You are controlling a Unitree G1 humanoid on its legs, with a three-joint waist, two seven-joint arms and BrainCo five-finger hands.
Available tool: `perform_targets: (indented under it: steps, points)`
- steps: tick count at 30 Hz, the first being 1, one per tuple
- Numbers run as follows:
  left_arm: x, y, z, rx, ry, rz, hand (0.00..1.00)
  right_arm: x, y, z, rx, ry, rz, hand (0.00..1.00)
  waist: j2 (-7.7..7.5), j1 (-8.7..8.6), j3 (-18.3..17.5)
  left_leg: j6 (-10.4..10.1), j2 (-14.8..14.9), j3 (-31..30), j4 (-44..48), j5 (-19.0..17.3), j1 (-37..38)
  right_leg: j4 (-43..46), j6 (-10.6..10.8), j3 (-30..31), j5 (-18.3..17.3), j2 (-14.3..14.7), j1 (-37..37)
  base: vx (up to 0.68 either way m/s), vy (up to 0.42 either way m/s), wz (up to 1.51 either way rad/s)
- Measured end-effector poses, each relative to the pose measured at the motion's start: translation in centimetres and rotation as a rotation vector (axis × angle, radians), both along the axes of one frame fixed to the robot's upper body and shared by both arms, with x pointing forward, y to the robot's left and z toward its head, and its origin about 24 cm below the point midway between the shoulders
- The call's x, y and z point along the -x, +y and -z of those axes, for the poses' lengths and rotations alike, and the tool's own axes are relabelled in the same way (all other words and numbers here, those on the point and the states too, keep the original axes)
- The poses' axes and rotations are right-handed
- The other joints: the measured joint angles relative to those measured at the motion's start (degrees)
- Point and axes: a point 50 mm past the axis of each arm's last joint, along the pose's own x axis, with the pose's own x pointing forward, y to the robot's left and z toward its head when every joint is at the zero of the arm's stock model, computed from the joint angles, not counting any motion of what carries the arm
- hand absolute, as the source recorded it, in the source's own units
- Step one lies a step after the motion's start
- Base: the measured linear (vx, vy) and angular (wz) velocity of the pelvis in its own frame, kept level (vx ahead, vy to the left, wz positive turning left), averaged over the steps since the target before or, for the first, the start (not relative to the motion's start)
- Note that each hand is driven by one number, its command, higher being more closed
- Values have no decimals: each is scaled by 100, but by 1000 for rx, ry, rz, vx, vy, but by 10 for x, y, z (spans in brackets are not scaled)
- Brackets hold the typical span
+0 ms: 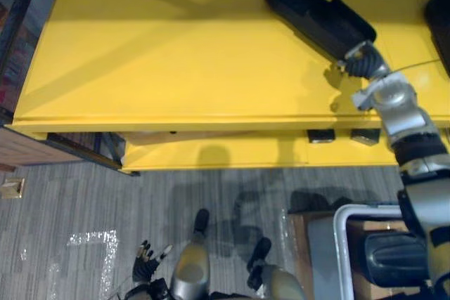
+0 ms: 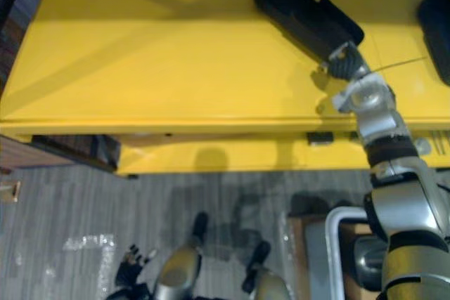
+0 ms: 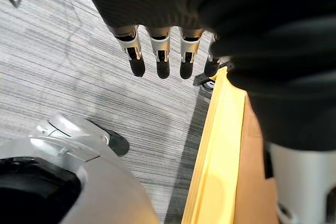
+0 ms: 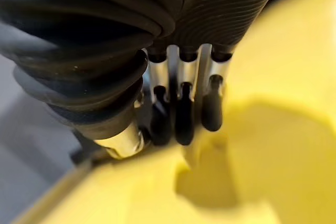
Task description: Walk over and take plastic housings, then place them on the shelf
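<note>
While a slim black plastic housing (image 1: 320, 13) lies at one o'clock on the smooth yellow shelf (image 1: 176, 54), the partly curled right hand (image 1: 361, 62) touches its end.

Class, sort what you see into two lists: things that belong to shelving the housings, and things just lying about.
Job: housing by the right hand; second housing; shelf; third housing in the cart.
Lying about: plastic film and tan square on the floor; left hand, idle.
</note>
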Motion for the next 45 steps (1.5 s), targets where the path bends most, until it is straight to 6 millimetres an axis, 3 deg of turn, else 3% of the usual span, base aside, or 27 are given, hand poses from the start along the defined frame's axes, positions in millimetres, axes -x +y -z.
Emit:
perform_targets:
  steps: [9,14,19,24,33,45]
  points:
    - [8,4,5,-11,39,-26,0,27,21,-28,-24,-221,-18,0,-114,-192,-285,24,13,134,-4,-32,9,-123,22,131,64,4,-20,-10,-4,-7]
    - [8,8,4,-18,36,-33,0,29,20,-24,-4,-220,-13,0,-243,-180,-364,24,3,123,-3,-32,1,-132,27,126,71,1,-17,0,0,0]
    - [9,11,4,-19,34,-51,0,22,24,-12,182,-114,-14,0,-283,-154,-388,24,1,96,-4,-32,-7,-132,28,100,71,2,-6,-1,-1,1]
    - [9,12,4,-20,36,-51,0,6,-4,13,294,92,66,0,-331,-13,-397,11,4,-54,-4,-10,-106,-145,24,-42,76,17,-6,-5,-7,15]
    - [7,13,3,-19,30,-41,0,-4,-24,6,367,185,134,0,-385,216,-365,1,-18,-247,-3,28,-227,-169,15,-235,80,52,-6,4,-9,11]
    - [3,13,0,8,0,-32,0,-6,-45,5,316,311,185,0,-268,288,2,16,-78,-351,-1,65,-300,-144,-6,-352,46,1,-21,-4,10,5]
